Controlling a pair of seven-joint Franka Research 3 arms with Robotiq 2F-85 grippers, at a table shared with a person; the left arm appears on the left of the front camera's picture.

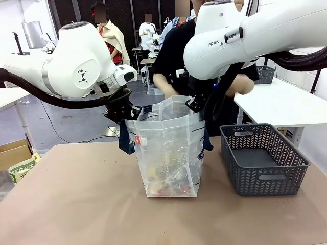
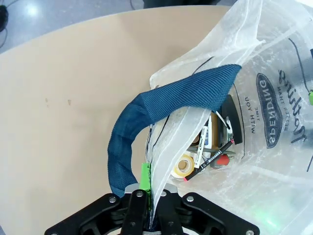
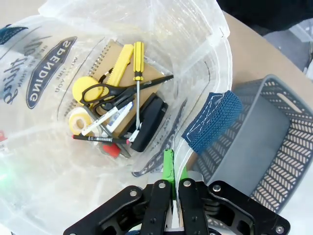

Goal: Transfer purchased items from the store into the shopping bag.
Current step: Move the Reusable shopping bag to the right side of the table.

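Observation:
The shopping bag, clear plastic with navy handles, stands upright at the table's middle, held wide at its mouth. My left gripper is shut on the bag's left rim beside a blue handle. My right gripper is shut on the right rim next to the other handle. The purchased items lie at the bag's bottom: black-handled scissors, a screwdriver, a tape roll, a tan notebook and a black stapler. The navy oval logo faces inward.
A dark grey mesh basket stands just right of the bag, with nothing in it. A person in black stands behind the bag, one hand near its far rim. White tables stand at the far right and left. A cardboard box sits on the floor at the left.

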